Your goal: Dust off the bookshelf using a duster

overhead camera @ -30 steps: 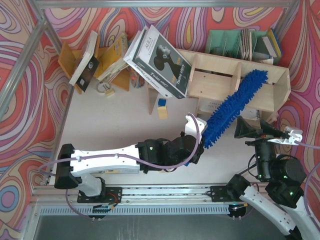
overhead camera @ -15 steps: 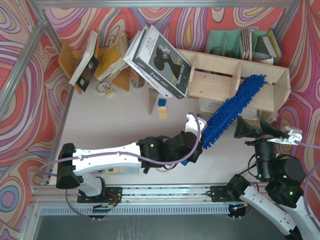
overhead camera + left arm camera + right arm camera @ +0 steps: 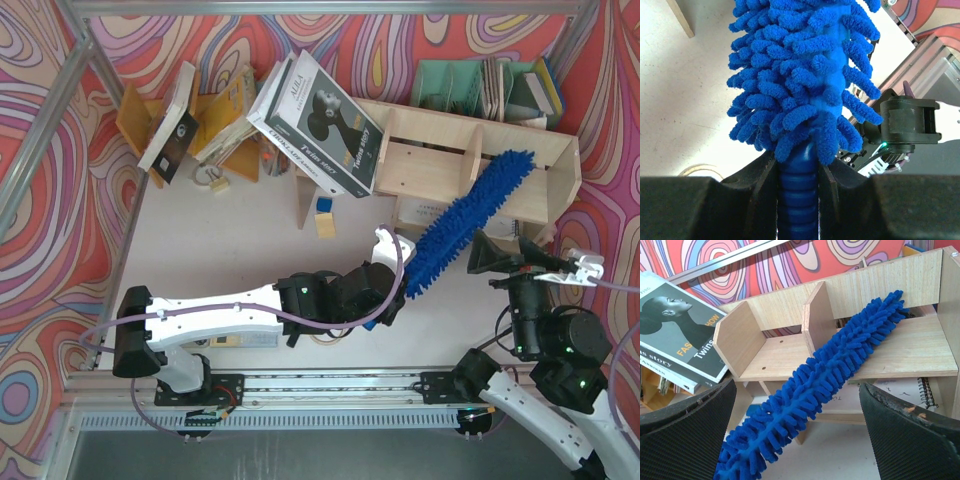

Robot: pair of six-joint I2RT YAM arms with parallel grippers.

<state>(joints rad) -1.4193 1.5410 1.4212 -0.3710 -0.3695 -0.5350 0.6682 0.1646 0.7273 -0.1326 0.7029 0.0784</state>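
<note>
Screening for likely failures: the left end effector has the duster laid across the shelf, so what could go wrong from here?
1. The duster lies close beside an upright divider of the bookshelf; a sideways sweep may snag there.
2. The leaning books sit by the shelf's end; a push could topple them.
3. The open right end effector sits near the duster, so the arms might collide.

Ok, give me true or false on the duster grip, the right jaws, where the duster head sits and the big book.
The left gripper is shut on the duster by its handle. True.
The right gripper is shut. False: its jaws stand wide open, holding nothing.
The duster head lies across the bookshelf. True.
The black-and-white book lies inside a bookshelf compartment. False: it is propped tilted outside, at the bookshelf's left end.
</note>
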